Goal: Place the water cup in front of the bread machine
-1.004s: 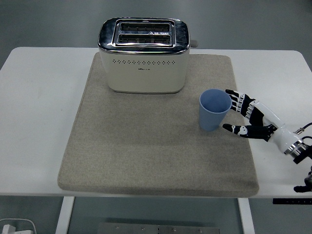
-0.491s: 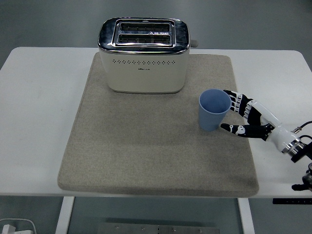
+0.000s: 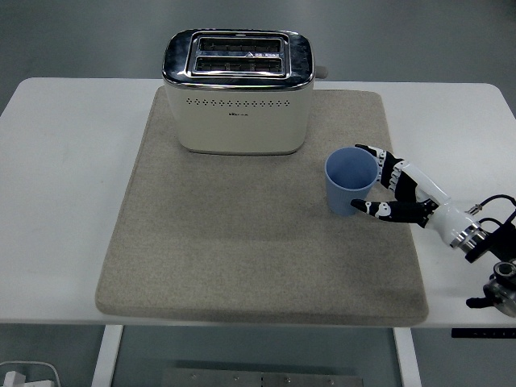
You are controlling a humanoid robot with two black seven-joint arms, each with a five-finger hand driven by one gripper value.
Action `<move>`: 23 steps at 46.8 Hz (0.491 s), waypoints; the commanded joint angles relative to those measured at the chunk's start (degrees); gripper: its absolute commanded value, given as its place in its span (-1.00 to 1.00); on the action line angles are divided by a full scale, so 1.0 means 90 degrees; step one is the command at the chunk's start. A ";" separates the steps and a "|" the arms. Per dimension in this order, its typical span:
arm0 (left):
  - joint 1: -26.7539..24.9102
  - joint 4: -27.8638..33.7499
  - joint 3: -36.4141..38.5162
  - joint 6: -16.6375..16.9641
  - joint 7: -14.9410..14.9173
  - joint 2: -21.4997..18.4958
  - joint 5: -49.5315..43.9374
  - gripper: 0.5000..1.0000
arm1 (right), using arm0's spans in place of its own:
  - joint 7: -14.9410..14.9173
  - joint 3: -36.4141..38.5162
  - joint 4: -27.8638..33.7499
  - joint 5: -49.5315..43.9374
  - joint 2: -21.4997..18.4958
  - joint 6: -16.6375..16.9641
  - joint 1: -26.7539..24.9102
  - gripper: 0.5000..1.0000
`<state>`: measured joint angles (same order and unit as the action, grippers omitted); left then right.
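Gripping the blue cup (image 3: 351,181) with my right hand (image 3: 401,193), thumb and fingers wrapped round its right side.

Cup stands upright on the grey mat (image 3: 242,242), off the front-right corner of the toaster (image 3: 238,90) (not squarely in front of it). From here the hand looks snug against it.

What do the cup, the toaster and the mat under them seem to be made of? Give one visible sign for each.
Cup: probably plastic, matte blue with no glints.
Toaster: polished metal top showing reflections, over a cream body, painted metal or plastic.
Mat: felt-like fabric, with a dull, speckled grey-beige surface.
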<state>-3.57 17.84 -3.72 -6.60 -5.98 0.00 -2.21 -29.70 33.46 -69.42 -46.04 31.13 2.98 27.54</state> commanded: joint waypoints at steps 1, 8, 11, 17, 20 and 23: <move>-0.0003 0.0000 0.0003 -0.0009 0.0000 0.0000 0.0002 1.00 | 0.0000 -0.0007 0.0028 -0.0001 -0.0002 0.0001 0.0007 0.69; -0.0003 0.0010 -0.0007 0.0001 0.0000 0.0000 0.0002 1.00 | 0.0000 -0.0055 0.0106 -0.0001 -0.0099 0.0010 0.0026 0.69; -0.0003 0.0000 0.0003 -0.0009 0.0000 0.0000 0.0002 1.00 | 0.0009 -0.0055 0.0106 -0.0001 -0.0139 0.0010 0.0026 0.69; 0.0006 0.0000 0.0003 0.0001 0.0000 0.0000 0.0002 1.00 | 0.0009 -0.0055 0.0125 -0.0011 -0.0246 0.0001 0.0036 0.69; -0.0003 0.0000 0.0003 0.0001 0.0000 0.0000 0.0002 1.00 | 0.0019 -0.0055 0.0155 -0.0011 -0.0285 0.0001 0.0036 0.69; -0.0003 0.0010 -0.0007 -0.0009 0.0000 0.0000 0.0002 1.00 | 0.0029 -0.0055 0.0164 -0.0011 -0.0334 0.0001 0.0036 0.69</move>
<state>-3.57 17.86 -3.71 -6.60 -5.97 0.00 -2.21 -29.52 32.95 -68.06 -46.14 28.60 3.00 27.86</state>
